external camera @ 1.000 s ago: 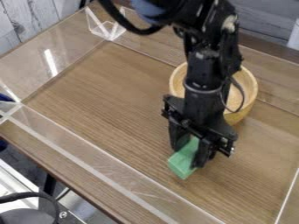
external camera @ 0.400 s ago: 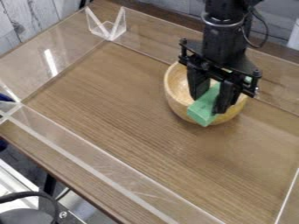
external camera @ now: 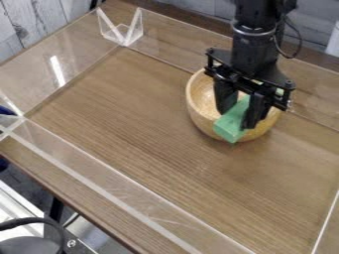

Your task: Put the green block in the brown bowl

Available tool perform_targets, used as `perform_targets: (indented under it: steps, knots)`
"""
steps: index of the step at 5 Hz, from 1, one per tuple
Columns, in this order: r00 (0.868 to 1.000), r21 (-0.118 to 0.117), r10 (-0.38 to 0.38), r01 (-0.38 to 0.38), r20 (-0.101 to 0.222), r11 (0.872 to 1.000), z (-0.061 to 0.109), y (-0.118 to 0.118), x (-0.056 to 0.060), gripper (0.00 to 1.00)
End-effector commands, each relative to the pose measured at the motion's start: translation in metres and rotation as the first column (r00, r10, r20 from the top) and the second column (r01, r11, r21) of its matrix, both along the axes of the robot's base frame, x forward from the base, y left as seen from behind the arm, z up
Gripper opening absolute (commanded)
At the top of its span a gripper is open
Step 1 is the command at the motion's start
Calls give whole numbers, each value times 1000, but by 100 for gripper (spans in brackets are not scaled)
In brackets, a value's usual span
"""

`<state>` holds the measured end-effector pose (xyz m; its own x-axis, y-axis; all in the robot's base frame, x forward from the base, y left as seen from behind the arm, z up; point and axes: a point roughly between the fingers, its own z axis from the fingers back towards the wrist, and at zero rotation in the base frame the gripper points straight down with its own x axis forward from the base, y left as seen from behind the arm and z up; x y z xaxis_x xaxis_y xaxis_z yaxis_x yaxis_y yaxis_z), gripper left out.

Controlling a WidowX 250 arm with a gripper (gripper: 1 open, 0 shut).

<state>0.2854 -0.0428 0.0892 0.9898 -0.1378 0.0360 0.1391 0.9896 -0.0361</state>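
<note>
I see a bright, even scene, like daylight in a room. The wood table (external camera: pixel 119 119) is well lit all over. Shiny white streaks of glare sit on the clear wall (external camera: pixel 54 69) at the left and along its near edge. The far left clear corner glows white too. The arm (external camera: pixel 255 40) is very dark, but I can still make out its parts. A soft, faint shadow lies under the bowl (external camera: pixel 205 104). The whole picture is small and a bit fuzzy. Edges look soft, mostly near the bottom left corner.
</note>
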Motion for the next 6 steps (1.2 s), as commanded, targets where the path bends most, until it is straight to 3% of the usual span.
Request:
perform_targets:
  steps: [1,6]
  knots:
    - [998,-2,11,-11,55,1000,10,3,16,0]
    - [999,7,32,-33,34,999,-9,9,29,0]
